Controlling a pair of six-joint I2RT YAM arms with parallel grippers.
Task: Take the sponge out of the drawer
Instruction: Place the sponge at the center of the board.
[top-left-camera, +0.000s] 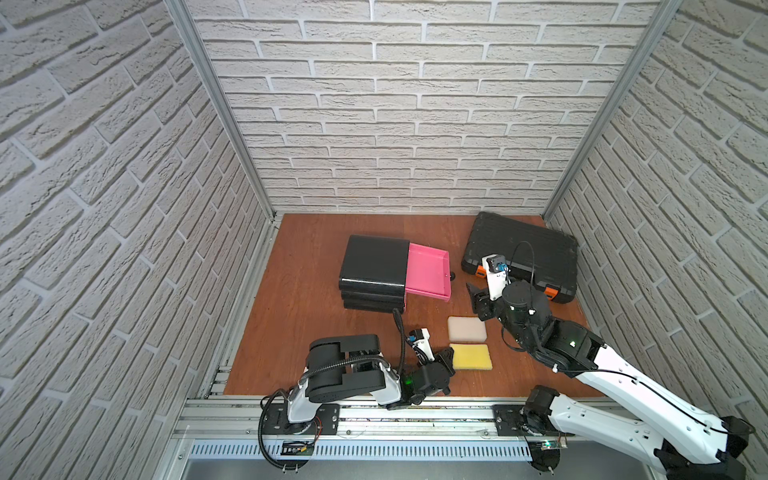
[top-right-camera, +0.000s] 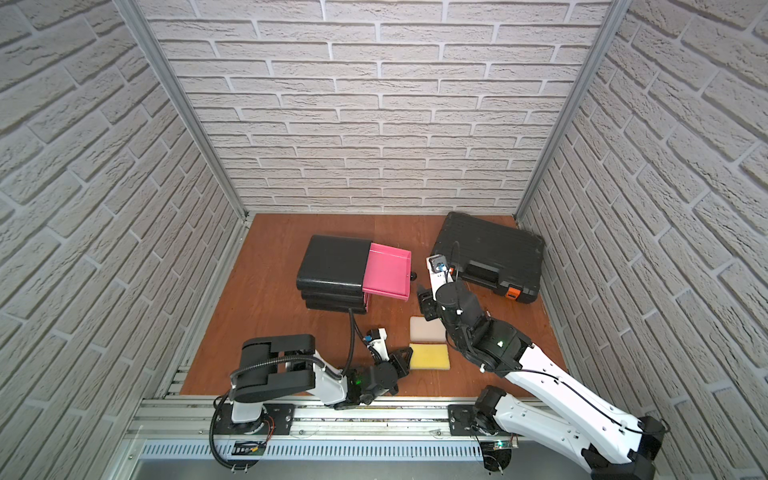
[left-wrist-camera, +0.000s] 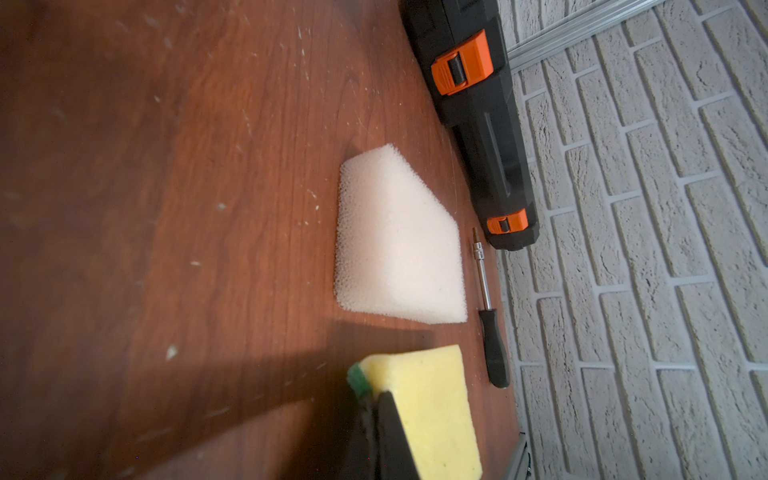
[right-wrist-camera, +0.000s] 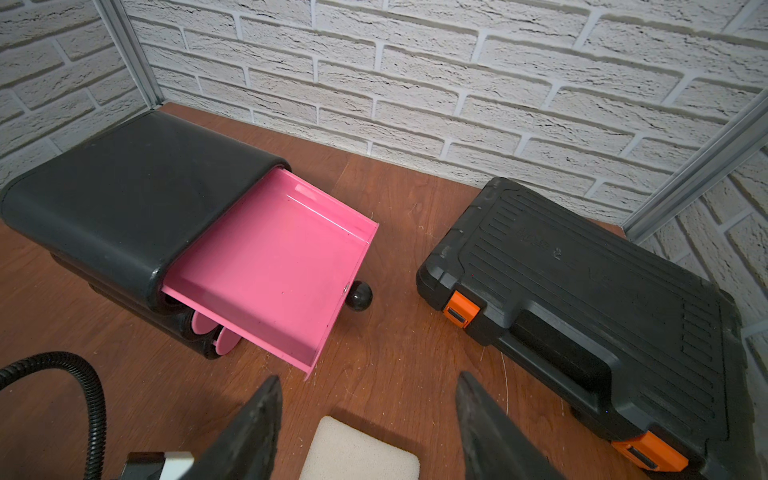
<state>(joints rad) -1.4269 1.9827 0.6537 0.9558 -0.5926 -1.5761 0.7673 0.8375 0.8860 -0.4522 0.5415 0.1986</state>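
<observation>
Top view of a wooden table (top-left-camera: 311, 311) walled in white brick. At 10 o'clock from the table's centre stands a black drawer cabinet (top-left-camera: 374, 262). Its pink drawer (top-left-camera: 428, 270) is pulled open toward 3 o'clock, and the part that shows holds nothing. At 2 o'clock lies a closed black toolbox (top-left-camera: 523, 253).

At 5 o'clock two sponges lie flat, just beside each other: a white foam sponge (top-left-camera: 467, 329) and, at its 6 o'clock, a yellow sponge (top-left-camera: 471, 356) with a green scouring layer. The sponge seems to be out of the drawer already.

The left gripper (left-wrist-camera: 384, 415), jaws pressed together, sits at the yellow sponge's 9 o'clock edge and appears to touch it. Whether any foam is pinched cannot be told. The right gripper (right-wrist-camera: 369, 376), jaws wide and empty, hovers over the white sponge's 12 o'clock edge.

Both sponges look light, soft and squashy, not fragile, so a pinch across the short sides should hold. Open table lies toward 9 o'clock. A screwdriver (left-wrist-camera: 492, 332) lies just beyond the white sponge, on the side away from the left gripper.
</observation>
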